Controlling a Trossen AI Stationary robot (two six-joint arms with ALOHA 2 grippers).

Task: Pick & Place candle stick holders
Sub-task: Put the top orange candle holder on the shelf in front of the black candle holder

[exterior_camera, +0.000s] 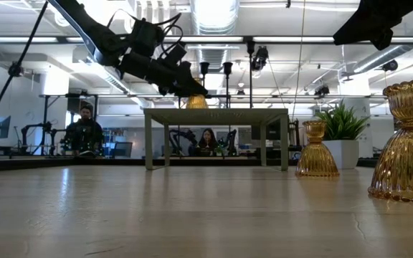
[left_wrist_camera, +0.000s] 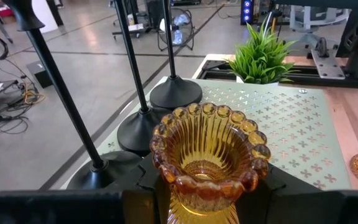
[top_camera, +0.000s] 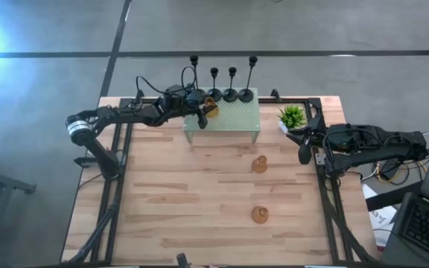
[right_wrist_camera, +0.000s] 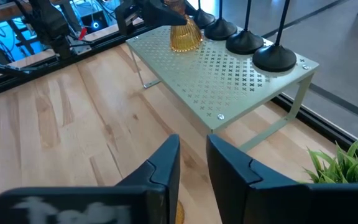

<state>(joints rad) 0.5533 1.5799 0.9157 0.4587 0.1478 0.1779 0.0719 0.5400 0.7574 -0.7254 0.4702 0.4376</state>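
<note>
One amber glass holder [left_wrist_camera: 207,162] sits clamped in the left hand [top_camera: 202,113], gripped low around its narrow waist with the beaded cup upward, standing on the left part of the pale green perforated shelf [top_camera: 233,119]. Just beyond that hand, four black metal holders [top_camera: 223,93] stand in a row along the shelf's far edge, their domed bases nearly touching. Two more amber glass holders [top_camera: 259,164] [top_camera: 260,215] stand on the wooden surface [top_camera: 170,208], well apart from the left hand and nearer the right hand [top_camera: 304,155], which waits beside the small potted plant [top_camera: 292,117] with its fingers slightly parted around nothing. My judgement: the ribbed glass is stiff, fairly heavy, slippery and liable to chip, so the waist is the sound place to hold, and it should be released gently, clear of the black bases.
</note>
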